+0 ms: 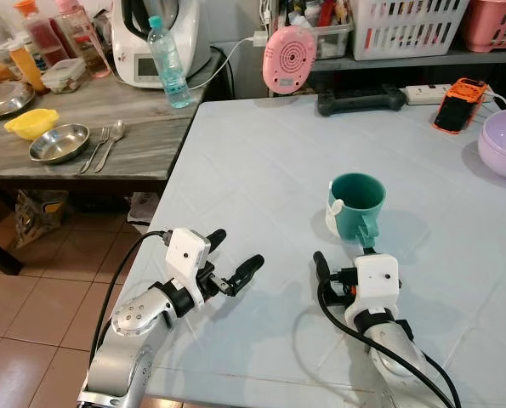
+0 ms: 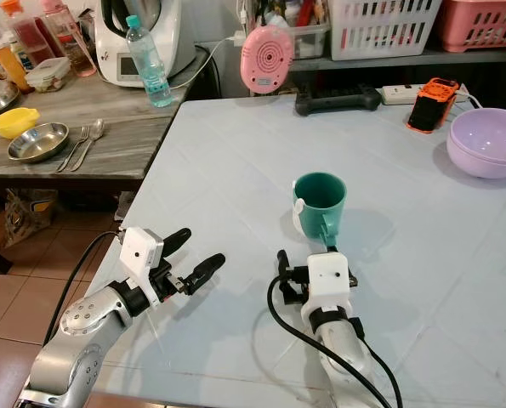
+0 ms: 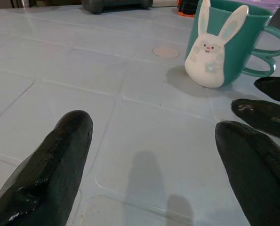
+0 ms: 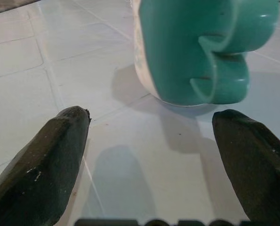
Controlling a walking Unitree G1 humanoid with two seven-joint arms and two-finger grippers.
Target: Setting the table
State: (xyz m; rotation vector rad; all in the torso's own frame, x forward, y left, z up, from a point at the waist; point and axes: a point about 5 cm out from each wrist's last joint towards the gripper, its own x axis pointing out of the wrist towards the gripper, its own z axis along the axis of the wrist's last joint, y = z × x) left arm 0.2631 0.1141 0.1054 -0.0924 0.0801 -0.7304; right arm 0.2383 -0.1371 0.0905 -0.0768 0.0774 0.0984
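The left gripper (image 1: 234, 265) hovers low over the table (image 1: 261, 153) with its fingers spread and nothing between them; the green mug (image 1: 357, 206) stands ahead of it and off to its right. The right gripper (image 4: 149, 155) is spread open too, just before the mug, whose handle faces it. The mug looks stiff, light and smooth, so gripping the handle seems safest.

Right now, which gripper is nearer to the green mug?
Right. The right gripper sits open just in front of the green mug, facing its handle. The left gripper, also open, is farther off to the mug's left.
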